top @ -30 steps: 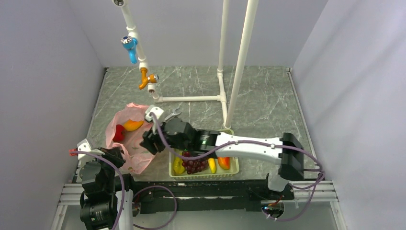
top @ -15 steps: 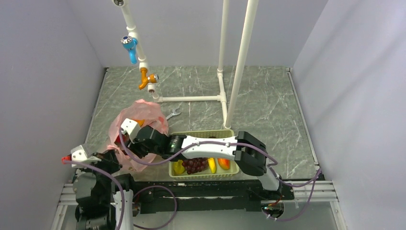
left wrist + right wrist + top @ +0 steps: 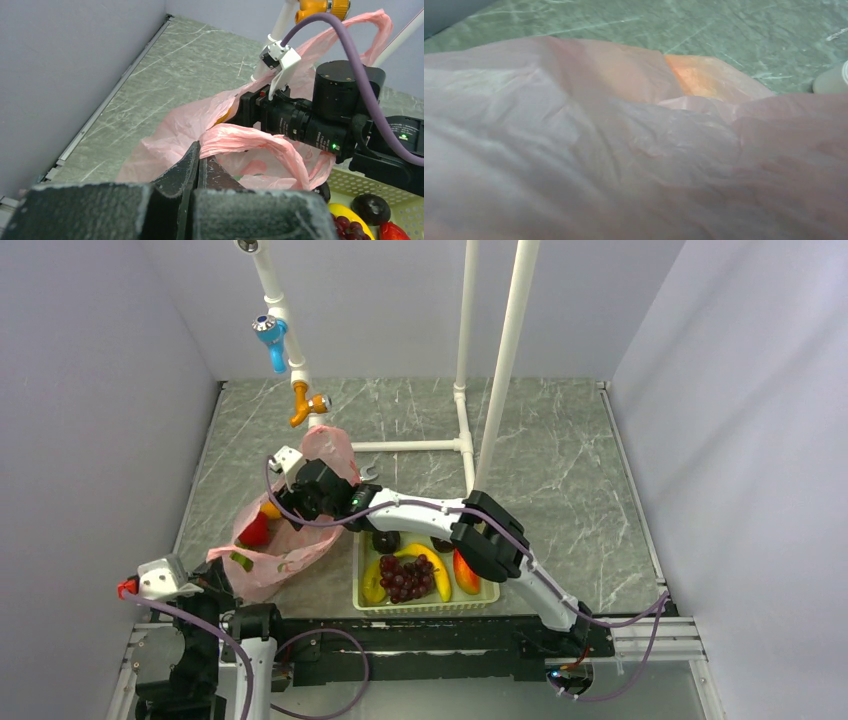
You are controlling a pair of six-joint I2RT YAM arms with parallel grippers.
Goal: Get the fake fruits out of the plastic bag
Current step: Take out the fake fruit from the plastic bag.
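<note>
The pink plastic bag [image 3: 290, 550] lies stretched at the table's left. Inside it show a red fruit [image 3: 254, 531], a yellow-orange fruit [image 3: 270, 508] and a flat green piece [image 3: 240, 560]. My left gripper [image 3: 220, 572] is shut on the bag's near edge, and the left wrist view shows its jaws closed on a pink fold [image 3: 200, 152]. My right gripper [image 3: 292, 498] is pushed into the bag's mouth with its fingers hidden by plastic. The bag [image 3: 574, 140] fills the right wrist view, with the orange fruit [image 3: 694, 75] behind the film. The grape bunch [image 3: 405, 578] and banana [image 3: 436, 572] lie in the green basket [image 3: 490, 592].
The basket also holds two dark round fruits [image 3: 385, 540] and a red-orange mango-like fruit [image 3: 466, 572]. A wrench [image 3: 365, 472] lies to the right of the bag. A white pipe frame [image 3: 465, 445] with taps [image 3: 305, 405] stands at the back. Grey walls close both sides.
My right arm has moved down into the bag's mouth. My left gripper has risen a little.
</note>
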